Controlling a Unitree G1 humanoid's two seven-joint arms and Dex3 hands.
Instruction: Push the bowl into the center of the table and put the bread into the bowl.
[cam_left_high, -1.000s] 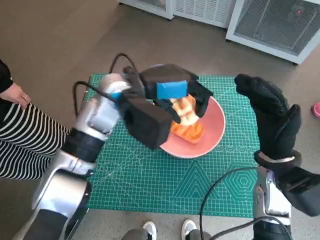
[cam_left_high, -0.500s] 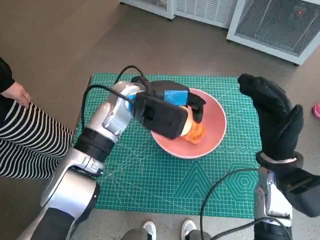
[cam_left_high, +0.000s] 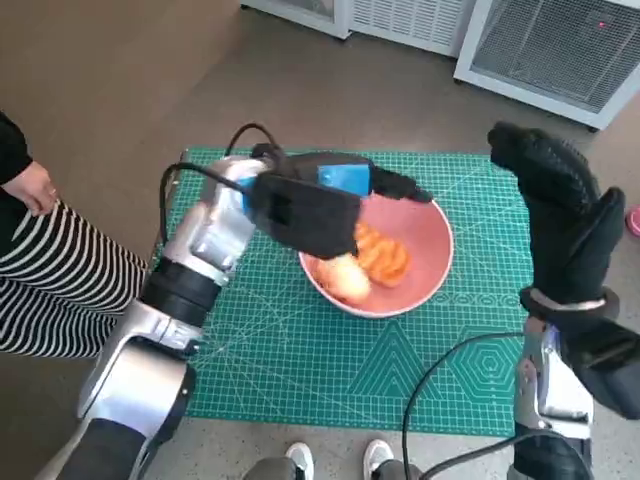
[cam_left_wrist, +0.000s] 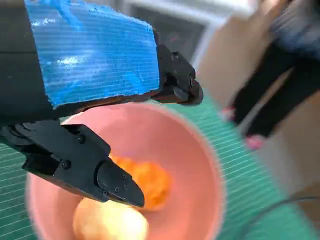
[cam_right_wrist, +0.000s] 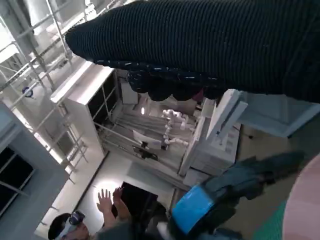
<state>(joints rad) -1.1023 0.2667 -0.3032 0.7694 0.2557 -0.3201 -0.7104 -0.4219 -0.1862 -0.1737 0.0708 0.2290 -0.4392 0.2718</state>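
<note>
A pink bowl (cam_left_high: 425, 262) sits near the middle of the green cutting mat (cam_left_high: 300, 360). The bread (cam_left_high: 372, 258) lies inside it, an orange piece beside a paler one (cam_left_wrist: 112, 220). My left hand (cam_left_high: 340, 195) hovers over the bowl's far-left rim with its fingers spread and nothing between them; in the left wrist view the black fingers (cam_left_wrist: 75, 160) stand apart above the bread. My right hand (cam_left_high: 560, 215) is raised upright at the mat's right edge, fingers extended, holding nothing.
A person in striped clothing (cam_left_high: 45, 270) stands close at the left, a hand (cam_left_high: 30, 188) near the table corner. White units (cam_left_high: 540, 50) stand on the floor beyond the table. Feet (cam_left_high: 335, 458) show below the mat's front edge.
The left hand has let go of the bread, which now lies in the bowl, and has drawn back toward the left rim with fingers spread. The right hand stayed raised.
</note>
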